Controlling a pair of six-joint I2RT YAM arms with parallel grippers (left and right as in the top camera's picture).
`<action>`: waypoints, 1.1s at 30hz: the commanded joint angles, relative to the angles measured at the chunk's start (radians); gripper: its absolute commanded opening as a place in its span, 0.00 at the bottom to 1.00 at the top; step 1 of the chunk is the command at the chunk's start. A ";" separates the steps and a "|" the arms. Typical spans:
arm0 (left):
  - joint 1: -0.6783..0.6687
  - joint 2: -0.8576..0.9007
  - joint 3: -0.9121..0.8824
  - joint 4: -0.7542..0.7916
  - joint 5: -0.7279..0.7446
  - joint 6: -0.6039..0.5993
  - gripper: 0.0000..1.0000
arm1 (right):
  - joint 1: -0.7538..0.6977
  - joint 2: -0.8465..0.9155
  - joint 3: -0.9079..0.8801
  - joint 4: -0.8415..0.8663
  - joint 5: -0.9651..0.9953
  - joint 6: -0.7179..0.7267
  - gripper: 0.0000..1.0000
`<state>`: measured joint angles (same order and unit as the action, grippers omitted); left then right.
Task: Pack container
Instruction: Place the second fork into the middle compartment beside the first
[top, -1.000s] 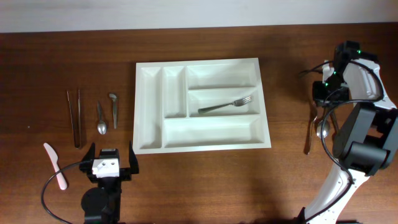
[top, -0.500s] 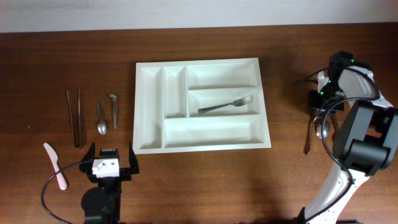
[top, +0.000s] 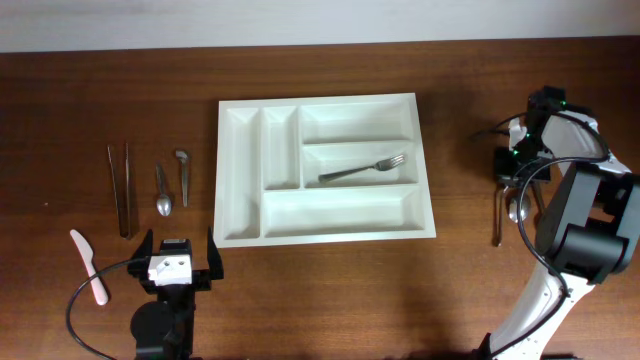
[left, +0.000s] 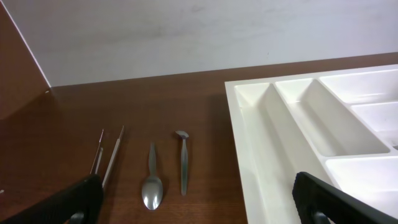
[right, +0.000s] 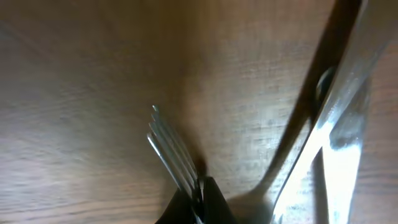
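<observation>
The white container (top: 240, 170) lies in the middle of the table, with one fork (top: 362, 168) in its middle long compartment. My right gripper (top: 509, 168) is down on the table at the far right. In the right wrist view its black fingertips (right: 199, 199) are shut on the tines of a second fork (right: 171, 146), whose handle (top: 497, 222) rests on the wood. My left gripper (top: 180, 262) is open and empty near the front edge, left of the container's front corner. Its fingers (left: 199, 211) point toward the spoon and the small utensil.
A shiny spoon-like utensil (right: 329, 137) lies right beside the held fork, also in the overhead view (top: 516, 208). Left of the container lie metal tongs (top: 120, 190), a spoon (top: 163, 190), a small utensil (top: 182, 175) and a pink-handled spreader (top: 88, 265).
My right gripper has come down and toward the front, onto the cutlery at the far right, and now pinches the fork's tines. The left arm has not moved.
</observation>
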<state>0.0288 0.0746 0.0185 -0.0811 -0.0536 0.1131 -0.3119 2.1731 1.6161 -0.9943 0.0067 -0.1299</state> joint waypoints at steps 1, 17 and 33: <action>0.005 -0.006 -0.009 0.003 -0.003 0.016 0.99 | 0.003 -0.006 0.130 -0.001 -0.084 0.005 0.04; 0.005 -0.006 -0.009 0.003 -0.003 0.016 0.99 | 0.266 -0.005 0.645 -0.072 -0.426 -0.573 0.04; 0.005 -0.006 -0.009 0.003 -0.003 0.016 0.99 | 0.604 0.061 0.552 -0.177 -0.443 -0.940 0.04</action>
<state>0.0288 0.0746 0.0185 -0.0811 -0.0536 0.1131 0.2371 2.1876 2.1906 -1.1748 -0.4103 -1.0248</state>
